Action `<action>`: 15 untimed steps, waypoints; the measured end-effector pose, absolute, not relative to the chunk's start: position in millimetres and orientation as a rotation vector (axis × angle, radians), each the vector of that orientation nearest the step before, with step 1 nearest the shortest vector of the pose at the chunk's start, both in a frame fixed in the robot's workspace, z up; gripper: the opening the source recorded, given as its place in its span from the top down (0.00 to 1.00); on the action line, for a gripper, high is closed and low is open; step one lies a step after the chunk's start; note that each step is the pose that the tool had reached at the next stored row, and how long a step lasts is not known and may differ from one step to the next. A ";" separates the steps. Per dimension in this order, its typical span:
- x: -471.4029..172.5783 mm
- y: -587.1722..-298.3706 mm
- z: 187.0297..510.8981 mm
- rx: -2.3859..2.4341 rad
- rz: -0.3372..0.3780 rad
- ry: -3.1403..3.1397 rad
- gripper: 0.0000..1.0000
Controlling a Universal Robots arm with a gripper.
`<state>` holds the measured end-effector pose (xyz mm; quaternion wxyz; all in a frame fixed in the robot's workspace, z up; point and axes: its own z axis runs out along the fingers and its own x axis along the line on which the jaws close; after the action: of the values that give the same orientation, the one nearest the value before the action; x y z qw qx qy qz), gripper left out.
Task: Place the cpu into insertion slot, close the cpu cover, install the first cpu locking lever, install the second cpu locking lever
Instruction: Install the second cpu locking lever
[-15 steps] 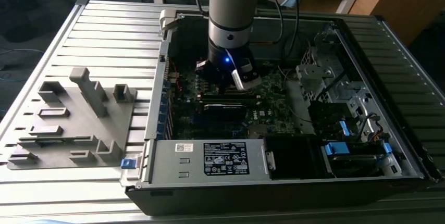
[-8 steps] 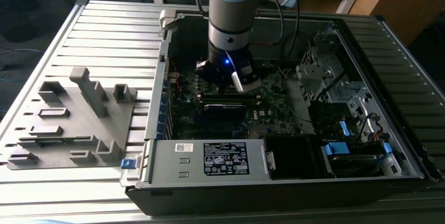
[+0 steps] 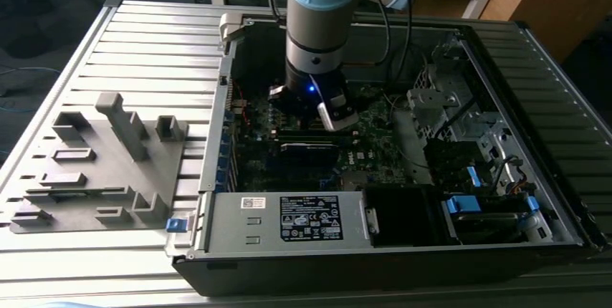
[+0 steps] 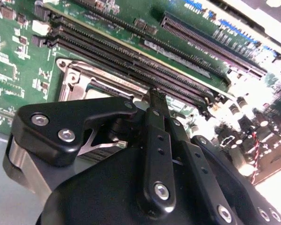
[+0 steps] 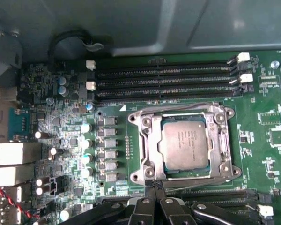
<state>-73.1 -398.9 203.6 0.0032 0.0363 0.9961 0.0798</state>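
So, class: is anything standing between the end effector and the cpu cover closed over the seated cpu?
Nothing visible does. In the first wrist view the end effector sits right at the edge of the cpu cover, which lies flat around the cpu, with no cable or part between them.

Exterior overlooks case; wrist views hug motherboard (image 5: 61, 140).

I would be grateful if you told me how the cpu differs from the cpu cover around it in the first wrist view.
The cpu is a solid flat plate with a dull grey top; the cpu cover is an open frame of brighter silver metal. The cpu is the smaller and sits inside the opening, while the cpu cover surrounds it and lies closed over its edges. Both are squarish, metallic and lie flat on the green board.
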 end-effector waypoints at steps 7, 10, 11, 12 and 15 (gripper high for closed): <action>-74.2 -400.2 202.9 0.114 0.330 3.117 0.89; -74.9 -401.4 202.5 0.114 0.344 3.116 0.89; -75.2 -401.8 202.4 0.114 0.347 3.116 0.89; -75.5 -402.3 202.3 0.114 0.349 3.116 0.89; -77.0 -403.8 202.0 0.114 0.349 3.116 0.89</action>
<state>-77.0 -403.8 202.0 0.0021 0.0364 0.9931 0.1113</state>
